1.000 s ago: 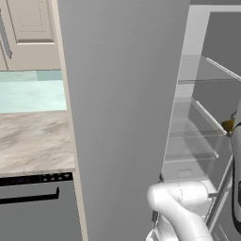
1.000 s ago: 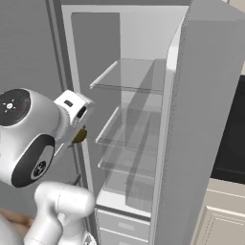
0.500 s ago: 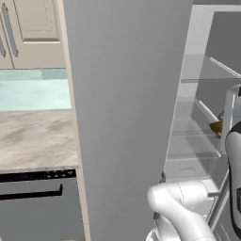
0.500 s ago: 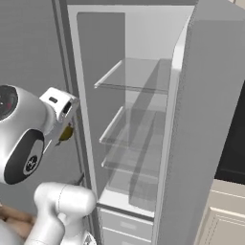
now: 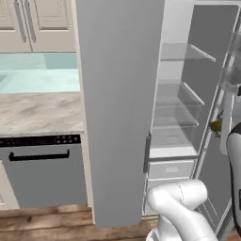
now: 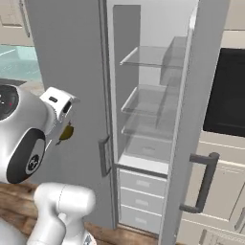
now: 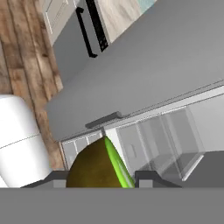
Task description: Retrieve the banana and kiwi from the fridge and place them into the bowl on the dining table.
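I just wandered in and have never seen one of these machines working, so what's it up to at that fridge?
The white robot arm is fetching fruit from the fridge, whose right door stands open on bare glass shelves and white drawers. Its gripper is closed on the kiwi, a round yellow-green fruit held between the fingertips outside the fridge. From the right base view, the kiwi hangs just under the hand, in front of the grey door.

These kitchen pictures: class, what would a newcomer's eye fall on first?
Most likely the fridge, its right door swung wide on bare glass shelves above white drawers. Next, the kiwi, brown and green, clamped in the gripper in front of the open fridge.
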Robot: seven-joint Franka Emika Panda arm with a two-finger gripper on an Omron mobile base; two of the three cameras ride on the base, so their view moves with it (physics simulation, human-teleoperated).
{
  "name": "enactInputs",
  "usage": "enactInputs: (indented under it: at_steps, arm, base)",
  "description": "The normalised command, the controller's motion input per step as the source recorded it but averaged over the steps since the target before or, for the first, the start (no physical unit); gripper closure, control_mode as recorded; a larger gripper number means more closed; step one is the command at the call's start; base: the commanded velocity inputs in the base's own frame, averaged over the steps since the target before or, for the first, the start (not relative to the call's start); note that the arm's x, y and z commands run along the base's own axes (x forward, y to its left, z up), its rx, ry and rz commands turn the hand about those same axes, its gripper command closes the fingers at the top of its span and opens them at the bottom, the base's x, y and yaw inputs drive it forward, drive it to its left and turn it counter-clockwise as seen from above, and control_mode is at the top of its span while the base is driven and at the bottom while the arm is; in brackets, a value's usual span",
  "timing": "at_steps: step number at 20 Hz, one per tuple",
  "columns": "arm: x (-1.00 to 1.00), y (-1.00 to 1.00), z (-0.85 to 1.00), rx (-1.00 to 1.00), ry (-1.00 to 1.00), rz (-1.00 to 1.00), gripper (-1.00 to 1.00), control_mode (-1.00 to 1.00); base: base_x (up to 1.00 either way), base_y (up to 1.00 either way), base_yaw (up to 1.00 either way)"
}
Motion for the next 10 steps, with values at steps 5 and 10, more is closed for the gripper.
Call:
enactInputs:
  at_steps: [5,10]
  arm:
    - [0.00,0.00,0.00,0.00,0.00,0.00,1.00,1.00]
    - [0.00,0.00,0.00,0.00,0.00,0.00,1.00,1.00]
  base:
    - [-0.64,0.63,-0.17]
    - [-0.06,0.78,-0.39]
